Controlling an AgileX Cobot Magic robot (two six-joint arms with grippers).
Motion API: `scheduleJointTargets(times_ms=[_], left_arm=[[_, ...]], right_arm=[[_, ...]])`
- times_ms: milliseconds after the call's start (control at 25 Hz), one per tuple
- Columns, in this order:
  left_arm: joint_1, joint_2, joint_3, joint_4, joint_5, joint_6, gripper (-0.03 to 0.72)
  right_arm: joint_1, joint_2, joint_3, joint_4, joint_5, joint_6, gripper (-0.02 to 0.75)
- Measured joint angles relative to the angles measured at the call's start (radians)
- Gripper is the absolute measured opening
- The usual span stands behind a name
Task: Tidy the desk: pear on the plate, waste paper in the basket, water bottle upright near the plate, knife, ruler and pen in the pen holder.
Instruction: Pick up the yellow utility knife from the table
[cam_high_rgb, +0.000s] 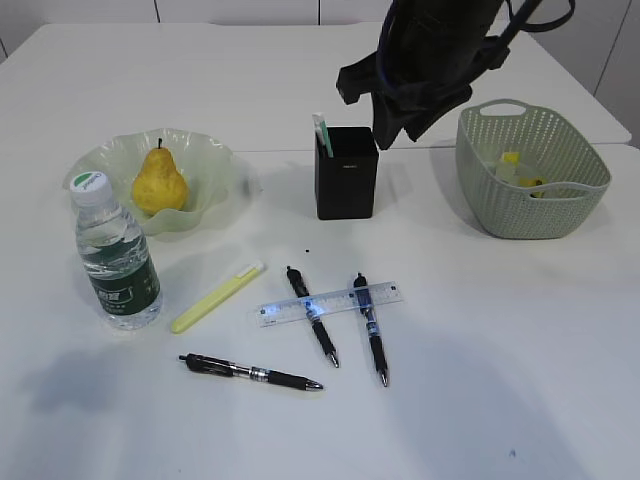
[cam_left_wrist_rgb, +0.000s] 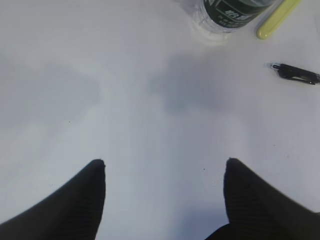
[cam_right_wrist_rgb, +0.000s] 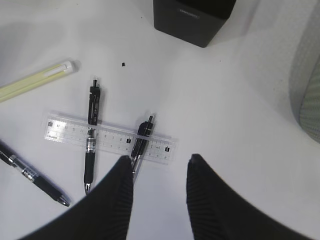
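1. The desk (cam_high_rgb: 520, 400) is kept mostly bare in front, so much free room is left for reaching.
2. The basket (cam_high_rgb: 530, 190) is placed at the right, with the waste paper (cam_high_rgb: 512, 165) already inside.
3. The plate (cam_high_rgb: 205, 190) holds the pear (cam_high_rgb: 158, 182); the water bottle (cam_high_rgb: 115, 255) stands upright just beside it.
4. The pen holder (cam_high_rgb: 346, 180) is set in the middle.
5. The ruler (cam_right_wrist_rgb: 110, 137) is laid across two pens (cam_right_wrist_rgb: 92, 145), probably easing its lifting.
6. The right gripper (cam_right_wrist_rgb: 159, 167) is held partly spread and empty above the ruler; the left gripper (cam_left_wrist_rgb: 165, 167) is spread wide, holding nothing.
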Motion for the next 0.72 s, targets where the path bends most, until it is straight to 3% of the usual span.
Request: scheduleJointTargets(times_ms=[160, 400, 720], left_arm=[[0.000, 0.000, 0.000, 0.000, -0.002, 0.000, 0.521], [0.000, 0.000, 0.000, 0.000, -0.002, 0.000, 0.521], [0.000, 0.000, 0.000, 0.000, -0.002, 0.000, 0.521]], right_arm=[[0.000, 0.000, 0.000, 0.042, 0.000, 0.042, 0.272], [0.002, 0.000, 0.000, 0.198, -0.034, 0.318, 0.272], [0.011, 0.000, 0.000, 0.215, -0.122, 0.556, 0.272]])
